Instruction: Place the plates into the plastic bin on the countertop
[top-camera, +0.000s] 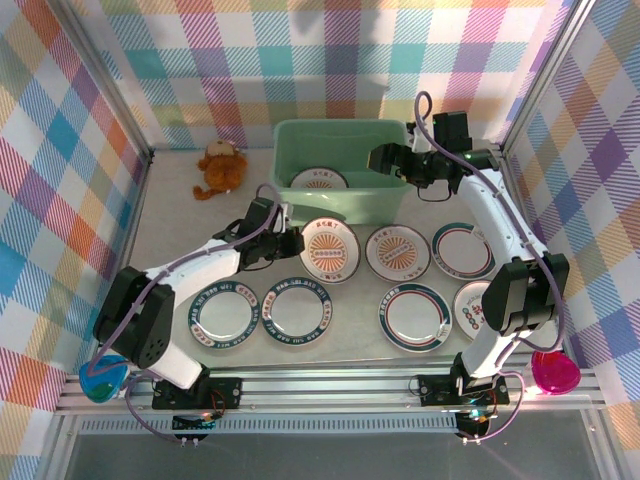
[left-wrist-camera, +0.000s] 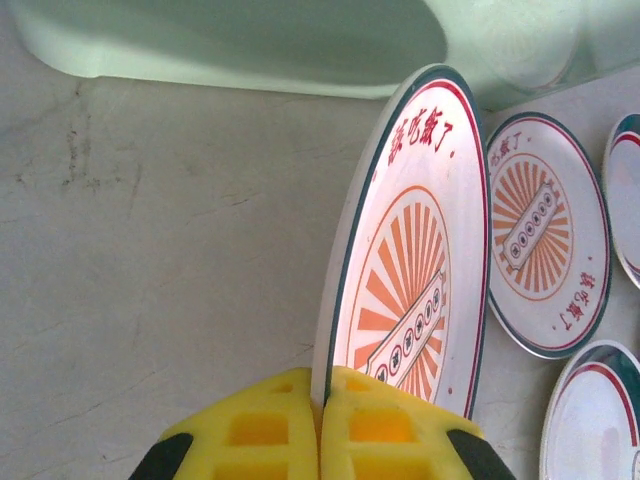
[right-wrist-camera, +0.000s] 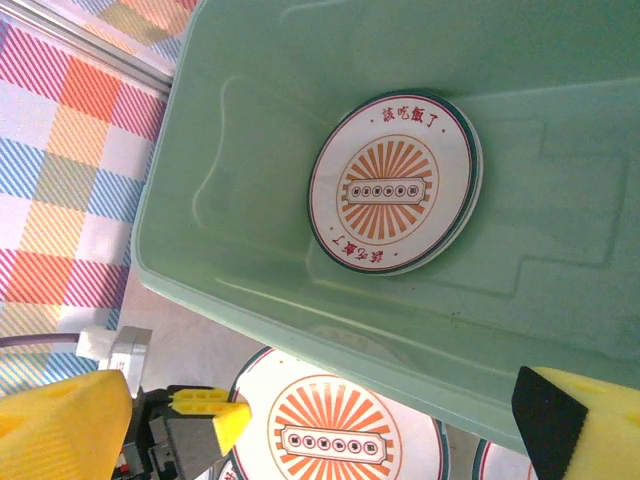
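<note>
Left pincer (left-wrist-camera: 322, 405) clamps sunburst plate (left-wrist-camera: 410, 290) by its rim, tilted above counter (left-wrist-camera: 150, 250), mid-frame just below bin (top-camera: 375, 205). Right pincer (top-camera: 385, 157) wide over bin's right edge. Second plate (right-wrist-camera: 392, 183) lies inside, bare floor around it.

Bright, even light from above in the overhead view. The bench (top-camera: 180, 225) reads pale and clean, with only soft grey shadows tucked under the left arm (top-camera: 190, 265) and right arm (top-camera: 500, 220). The plaid walls (top-camera: 60, 150) are vivid, nothing blown out. Inside the plastic bin (top-camera: 380, 200) the floor sits a shade darker.

Over to the left wrist view: the tilted plate (left-wrist-camera: 410, 290) is crisp, with a faint sheen on its face. The yellow pads (left-wrist-camera: 260, 430) at the bottom edge go soft, and the bin along the top melts into blur.

In the right wrist view the pads in the lower corners are fuzzy, and the bin's walls carry mild glossy highlights.
</note>
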